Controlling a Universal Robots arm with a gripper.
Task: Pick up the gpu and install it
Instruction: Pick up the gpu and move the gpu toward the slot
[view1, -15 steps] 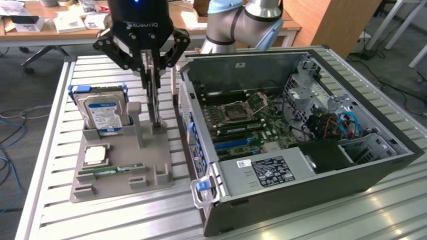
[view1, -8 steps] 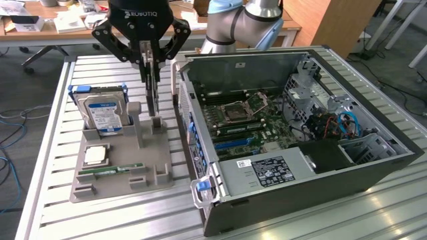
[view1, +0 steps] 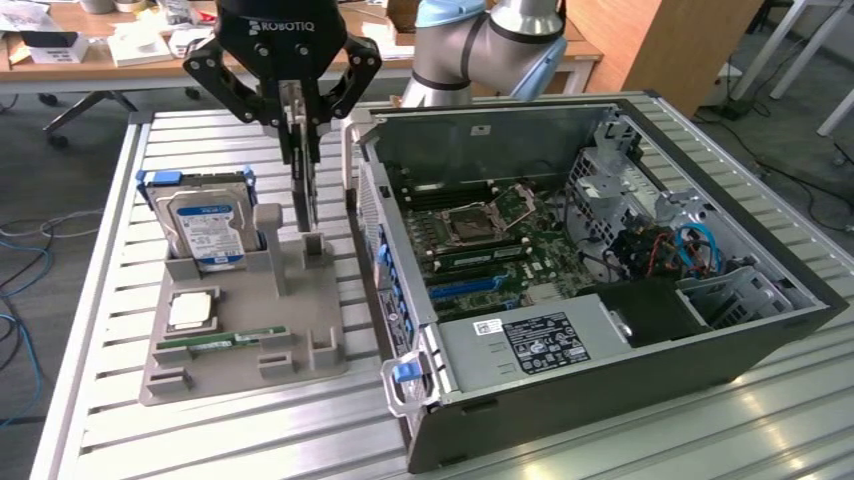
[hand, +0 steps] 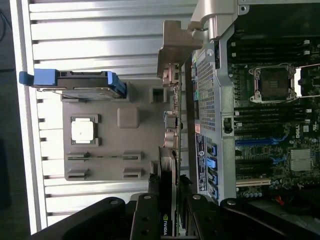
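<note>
Pincer (view1: 302, 125) clamped on gpu (view1: 306, 200), thin dark card, upright, edge-on, apparently over gray holder (view1: 227, 368)

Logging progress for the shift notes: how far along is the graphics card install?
Done: the fingers grip the graphics card, which is upright and edge-on. In hand: the card is over the grey holder, beside the open computer case; whether it has cleared the holder's slot is unclear. Left: it is not in the case; no card stands on the motherboard.
</note>
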